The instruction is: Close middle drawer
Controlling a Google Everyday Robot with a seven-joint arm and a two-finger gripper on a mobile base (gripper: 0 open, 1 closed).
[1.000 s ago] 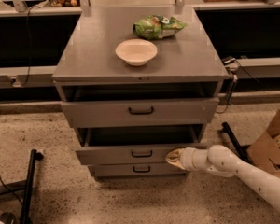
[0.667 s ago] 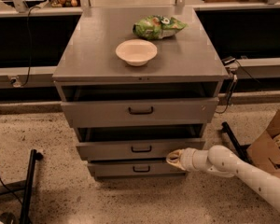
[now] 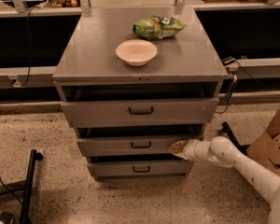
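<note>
The grey metal cabinet (image 3: 84, 71) has three drawers. The middle drawer (image 3: 126, 145) has a low front and a small dark bar handle (image 3: 141, 144); it stands pulled out a little, with a dark gap above it. My gripper (image 3: 175, 148) is at the right end of the middle drawer's front, touching it. My white arm (image 3: 238, 164) reaches in from the lower right. The taller top drawer (image 3: 133, 111) also stands out a little. The lowest drawer (image 3: 140, 168) sits below.
A white bowl (image 3: 136, 52) and a green snack bag (image 3: 158, 27) lie on the cabinet top. A cardboard box (image 3: 270, 141) stands at the right. A black stand leg (image 3: 29, 185) is on the speckled floor at the lower left. Cables hang at the cabinet's right side.
The middle drawer has slid back into the cabinet, and my gripper has moved with it toward the cabinet. The gap above the drawer is narrower.
</note>
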